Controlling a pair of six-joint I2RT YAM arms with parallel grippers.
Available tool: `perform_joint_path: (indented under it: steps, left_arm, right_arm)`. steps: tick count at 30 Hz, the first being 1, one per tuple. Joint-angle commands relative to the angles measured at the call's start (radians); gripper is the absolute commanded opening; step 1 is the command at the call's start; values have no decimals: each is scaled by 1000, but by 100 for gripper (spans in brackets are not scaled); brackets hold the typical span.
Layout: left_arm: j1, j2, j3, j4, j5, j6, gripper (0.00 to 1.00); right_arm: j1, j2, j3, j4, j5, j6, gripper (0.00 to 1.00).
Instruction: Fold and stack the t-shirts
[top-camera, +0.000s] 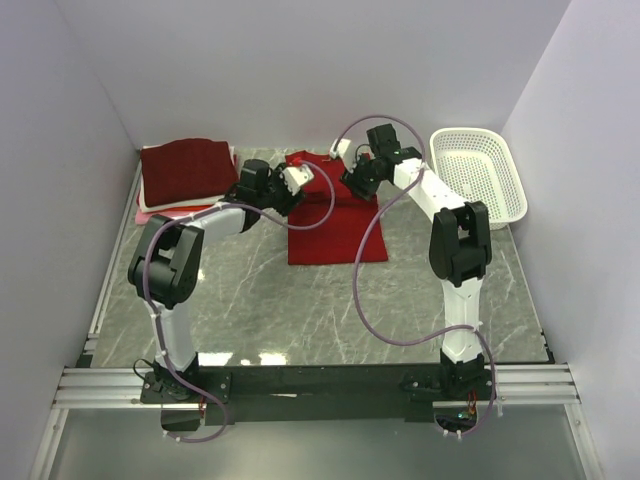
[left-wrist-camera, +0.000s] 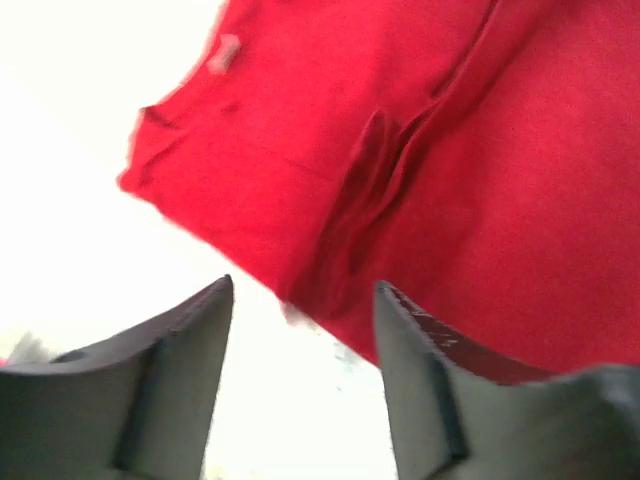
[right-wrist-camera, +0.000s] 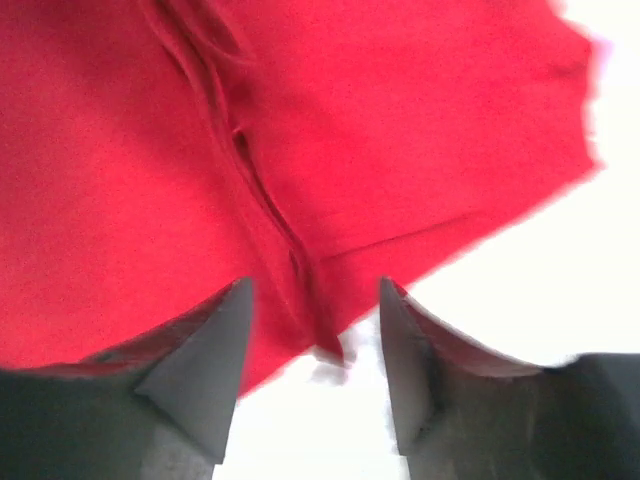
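Red t-shirt (top-camera: 337, 235) lies lengthwise near to far; left claw (left-wrist-camera: 303, 290) hangs at its far left corner, right claw (right-wrist-camera: 313, 285) at far right, both spread and empty

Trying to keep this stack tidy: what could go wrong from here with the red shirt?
1. The bright red cloth t-shirt has a bunched ridge near its edge; folding over it could leave a lumpy fold.
2. The left claw and the right claw both stand open at the shirt's edge, holding nothing; a regrasp might pinch only one layer.
3. The right arm's purple cable hangs over the shirt and might drag it.
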Motion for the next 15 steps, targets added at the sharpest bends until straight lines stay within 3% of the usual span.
perform_joint_path:
  steps: [1,3,6,8,9,10,13,15]
  left_arm:
    - [10,-28,50,138,-143,-132,65]
    - [12,-91,41,192,-183,-164,68]
    - [12,-211,15,151,-131,-137,69]
    - [7,-316,-26,23,-53,-63,69]
    - [-5,-352,-46,-34,23,-22,68]
    - [-19,-388,-78,-68,51,18,68]
    - [-105,-546,-256,-156,79,191,68]
    - [-170,-577,-365,-193,70,264,68]
  right_arm:
    - [-12,-35,-19,291,189,223,63]
    - [-18,-86,-50,368,241,265,73]
    - [-30,-147,-76,346,227,279,74]
    - [-41,-205,-103,301,126,268,74]
    - [-55,-228,-117,209,54,186,74]
    - [-59,-250,-149,133,-122,108,74]
    - [-63,-359,-332,-77,-322,-279,76]
    - [-58,-434,-501,-145,-346,-551,77]
